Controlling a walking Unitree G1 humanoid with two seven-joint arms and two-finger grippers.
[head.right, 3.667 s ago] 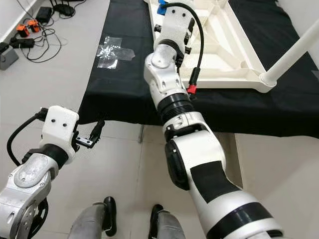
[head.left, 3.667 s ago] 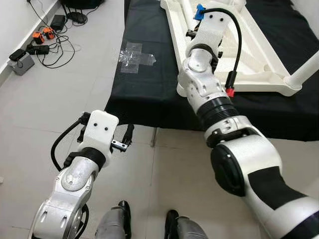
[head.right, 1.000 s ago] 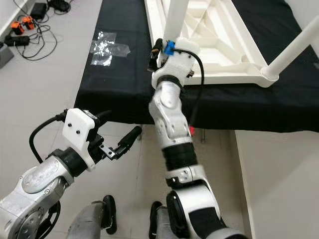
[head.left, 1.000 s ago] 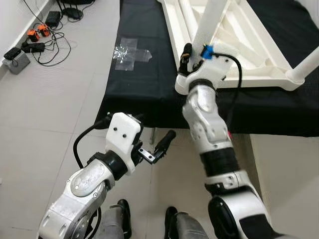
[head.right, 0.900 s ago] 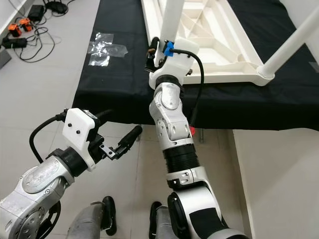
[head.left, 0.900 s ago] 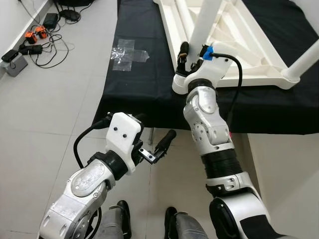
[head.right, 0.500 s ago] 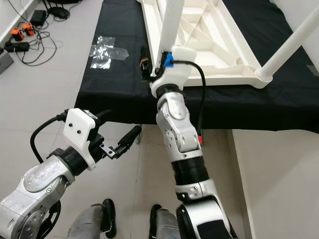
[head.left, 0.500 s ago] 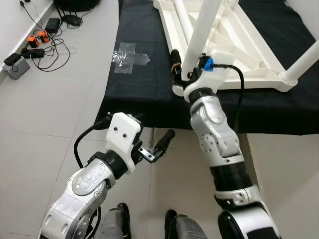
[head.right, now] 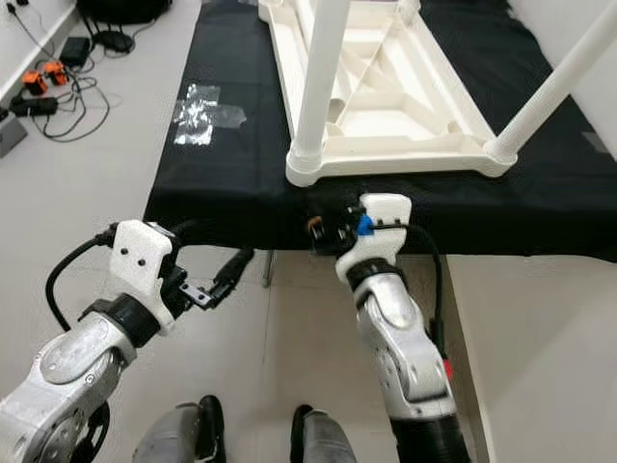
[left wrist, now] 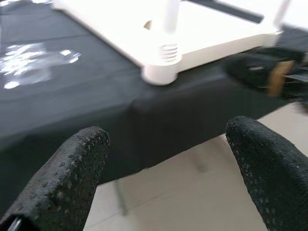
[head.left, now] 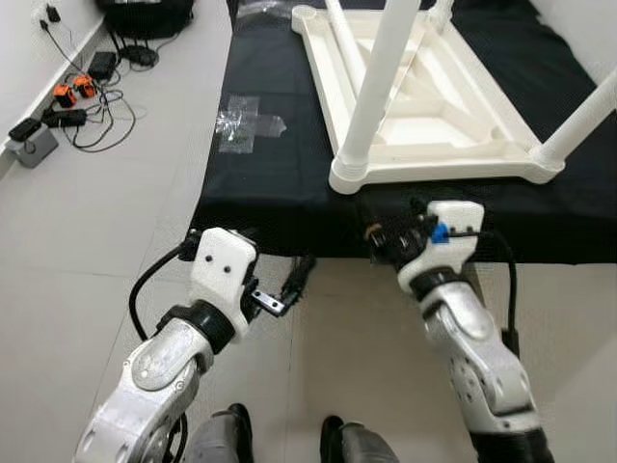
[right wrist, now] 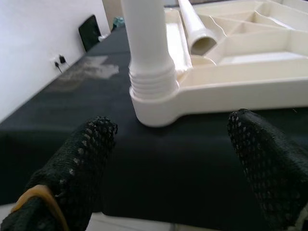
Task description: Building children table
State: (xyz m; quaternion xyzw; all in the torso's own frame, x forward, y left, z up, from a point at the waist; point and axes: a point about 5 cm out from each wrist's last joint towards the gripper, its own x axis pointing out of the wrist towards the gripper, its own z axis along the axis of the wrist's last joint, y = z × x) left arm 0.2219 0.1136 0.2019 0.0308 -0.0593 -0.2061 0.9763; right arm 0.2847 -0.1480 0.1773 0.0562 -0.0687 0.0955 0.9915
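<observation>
1. At about 10 o'clock in the head views, a tangle of cables and small devices (head.left: 67, 96) lies on the grey tiled floor (head.left: 87, 212) by the wall.
2. A patch of clear tape (head.left: 246, 118) is stuck on the black cloth (head.left: 280, 183), at 11 o'clock.
3. The left gripper (head.left: 286, 289) hangs over the floor at about 7 o'clock, just short of the cloth's near edge. Its fingers (left wrist: 72, 178) stand wide apart with nothing between them.
4. The upturned white children's table (head.left: 434, 125) lies on the black cloth at 12 to 1 o'clock, underside up.
5. One white leg (head.left: 379, 77) stands screwed into the near left corner socket; its threaded base shows in the right wrist view (right wrist: 151, 79).
6. A second leg (head.left: 583, 121) rises from the near right corner at 2 o'clock.
7. A loose leg tube (right wrist: 195, 29) lies inside the table's ribbed underside.
8. The right gripper (head.left: 390, 231) sits at 3 o'clock, level with the cloth's edge and beneath the near left corner. Its fingers (right wrist: 267, 163) are spread wide, empty, apart from the leg.
</observation>
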